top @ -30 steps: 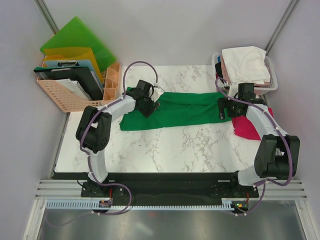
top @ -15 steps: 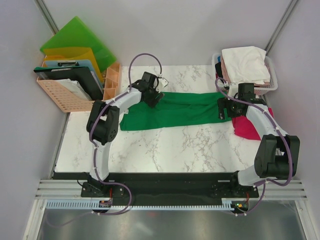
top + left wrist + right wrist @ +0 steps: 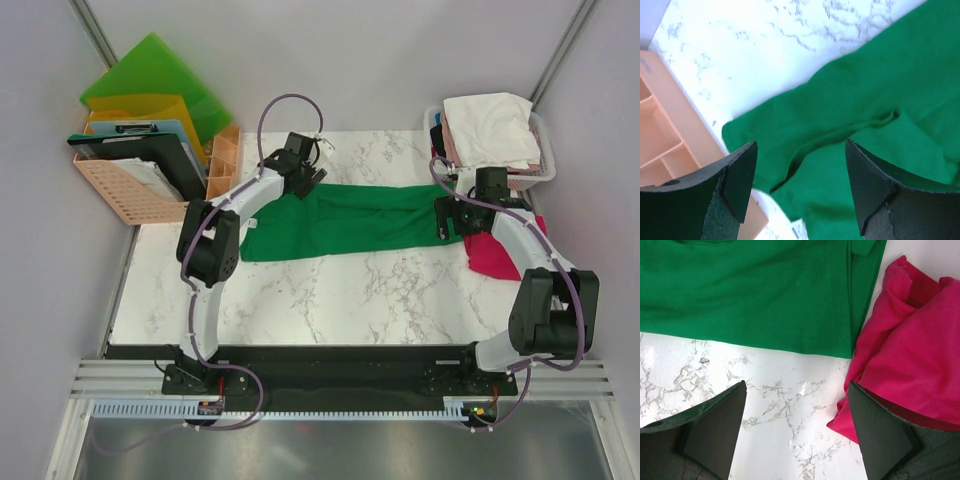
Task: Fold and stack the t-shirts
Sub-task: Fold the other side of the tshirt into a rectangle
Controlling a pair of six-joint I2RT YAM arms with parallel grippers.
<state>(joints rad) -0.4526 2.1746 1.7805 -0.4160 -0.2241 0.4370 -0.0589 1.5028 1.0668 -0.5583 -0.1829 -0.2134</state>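
Green tee (image 3: 360,218) lies flat along far half of table (image 3: 330,300). Left gripper (image 3: 801,177) spread, empty, above rumpled left sleeve. Right gripper (image 3: 799,422) spread, empty, over green hem beside red tee (image 3: 910,340).

Risks: right pinch catches red cloth too; left arm bumps peach tray (image 3: 660,150) close by.

Open marble lies toward near edge.

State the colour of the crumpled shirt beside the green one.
Magenta-red; the crumpled shirt shows best in the right wrist view.

White arm links (image 3: 245,200), black joints (image 3: 207,250), looping purple cables (image 3: 288,96), black wedge-shaped tool fingers (image 3: 737,175).
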